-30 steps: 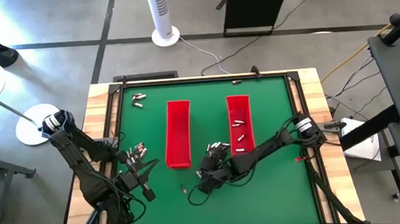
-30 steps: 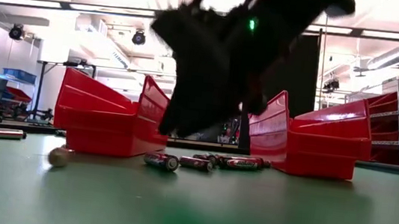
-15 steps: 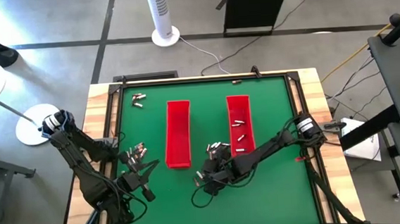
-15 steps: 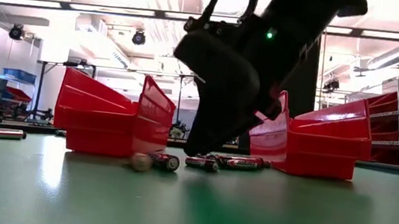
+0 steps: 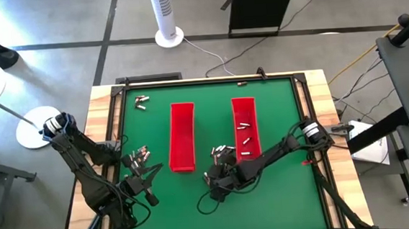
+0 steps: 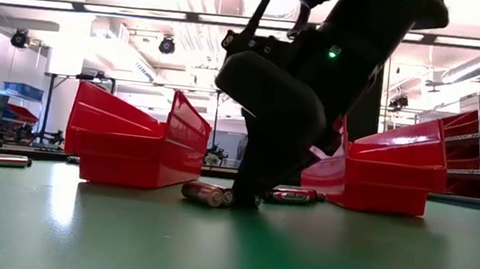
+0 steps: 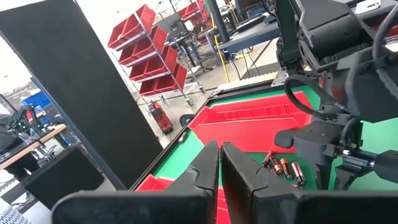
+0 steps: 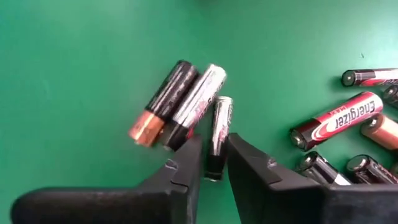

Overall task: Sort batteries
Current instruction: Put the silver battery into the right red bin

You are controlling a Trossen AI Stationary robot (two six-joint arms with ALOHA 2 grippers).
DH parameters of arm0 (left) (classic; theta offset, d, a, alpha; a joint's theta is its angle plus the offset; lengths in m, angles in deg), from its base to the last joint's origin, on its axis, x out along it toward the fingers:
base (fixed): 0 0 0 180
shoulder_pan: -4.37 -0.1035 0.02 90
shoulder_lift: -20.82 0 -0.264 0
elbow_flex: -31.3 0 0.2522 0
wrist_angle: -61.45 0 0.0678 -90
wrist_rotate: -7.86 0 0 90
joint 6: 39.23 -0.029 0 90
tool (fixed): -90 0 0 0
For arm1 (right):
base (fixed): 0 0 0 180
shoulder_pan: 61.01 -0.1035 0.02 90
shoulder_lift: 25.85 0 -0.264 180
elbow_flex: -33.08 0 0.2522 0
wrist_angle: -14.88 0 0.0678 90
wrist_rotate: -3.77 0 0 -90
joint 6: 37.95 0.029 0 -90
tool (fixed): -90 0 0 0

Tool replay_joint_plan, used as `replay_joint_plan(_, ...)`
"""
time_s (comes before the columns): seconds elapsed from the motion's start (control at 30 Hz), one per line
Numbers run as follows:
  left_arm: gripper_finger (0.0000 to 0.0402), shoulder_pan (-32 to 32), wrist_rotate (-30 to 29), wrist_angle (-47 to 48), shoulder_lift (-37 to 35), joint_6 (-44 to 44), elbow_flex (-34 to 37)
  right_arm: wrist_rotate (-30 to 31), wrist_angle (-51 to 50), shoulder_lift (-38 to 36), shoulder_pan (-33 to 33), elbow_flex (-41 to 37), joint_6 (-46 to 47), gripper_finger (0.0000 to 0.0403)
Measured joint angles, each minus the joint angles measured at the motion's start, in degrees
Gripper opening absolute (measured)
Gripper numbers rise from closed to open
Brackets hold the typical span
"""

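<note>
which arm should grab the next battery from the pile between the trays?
Right. The right gripper is down at the table with a slim battery between its open fingers. The left gripper sits farther from that pile, fingers nearly closed.
</note>
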Motion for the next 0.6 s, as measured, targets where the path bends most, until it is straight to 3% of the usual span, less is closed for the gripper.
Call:
replay_joint_plan(0.37,0.0000,0.0,1.9,0.0,0.0,-1.4,0.7,9.2,1.4,2.1,-4.9,-0.6,4.8,0.0050)
replay_joint_plan(0.6,0.0000,0.0,1.4,-0.1,0.0,-1.4,0.7,9.3,2.6,2.8,-5.1,-0.7,4.8,0.0062)
